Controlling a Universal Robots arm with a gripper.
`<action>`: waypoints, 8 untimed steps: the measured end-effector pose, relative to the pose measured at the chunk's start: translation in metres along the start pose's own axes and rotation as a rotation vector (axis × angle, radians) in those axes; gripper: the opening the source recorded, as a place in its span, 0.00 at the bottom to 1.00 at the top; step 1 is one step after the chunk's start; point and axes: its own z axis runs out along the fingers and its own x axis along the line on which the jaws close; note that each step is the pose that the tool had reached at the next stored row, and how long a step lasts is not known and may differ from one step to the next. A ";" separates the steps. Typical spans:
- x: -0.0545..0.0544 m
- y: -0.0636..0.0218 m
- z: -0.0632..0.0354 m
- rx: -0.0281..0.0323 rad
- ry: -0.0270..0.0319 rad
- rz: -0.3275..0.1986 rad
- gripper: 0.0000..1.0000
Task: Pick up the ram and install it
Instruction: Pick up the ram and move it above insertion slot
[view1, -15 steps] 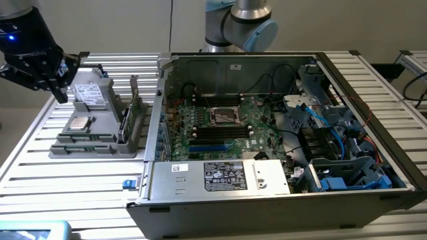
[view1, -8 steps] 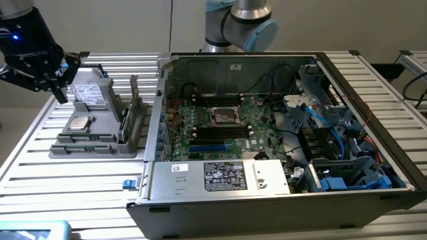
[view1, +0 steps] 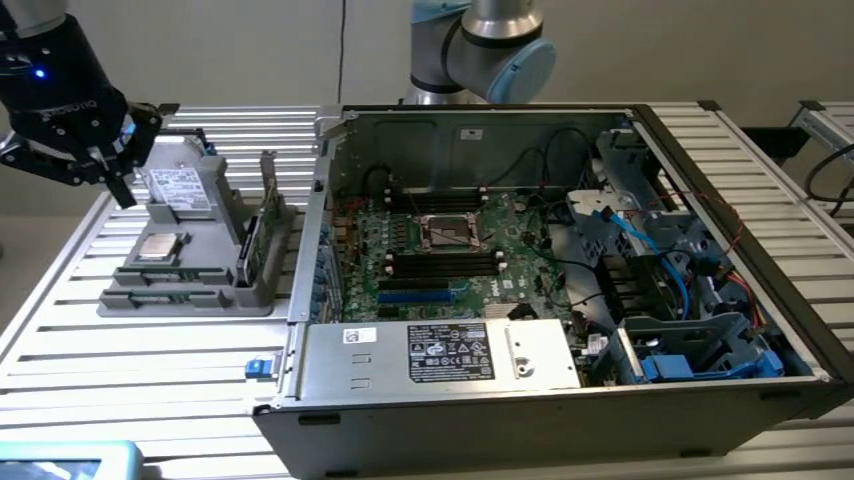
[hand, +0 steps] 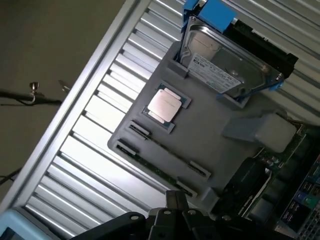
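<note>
Pincer (view1: 123, 192), closed on nothing, hovers beside white-labelled drive (view1: 174, 186), print unreadable; ram (hand: 150, 165) lies in tray (hand: 210, 130).

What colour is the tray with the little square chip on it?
The tray is grey, clearest in the wrist view.

Thin green ram (hand: 153, 167) on edge in outer slot of gray holder (hand: 210, 135)

You see a slatted table (view1: 134, 350) carrying a grey tray (view1: 187, 298) on the exterior view's left and an open case (view1: 534, 430) just beside it, on its right.
</note>
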 end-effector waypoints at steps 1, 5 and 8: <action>0.000 0.0000 0.0001 0.0002 0.0002 -0.018 0.11; 0.000 0.0000 0.0003 0.0011 0.0005 -0.090 0.11; 0.000 0.0000 0.0005 0.0016 0.0011 -0.145 0.11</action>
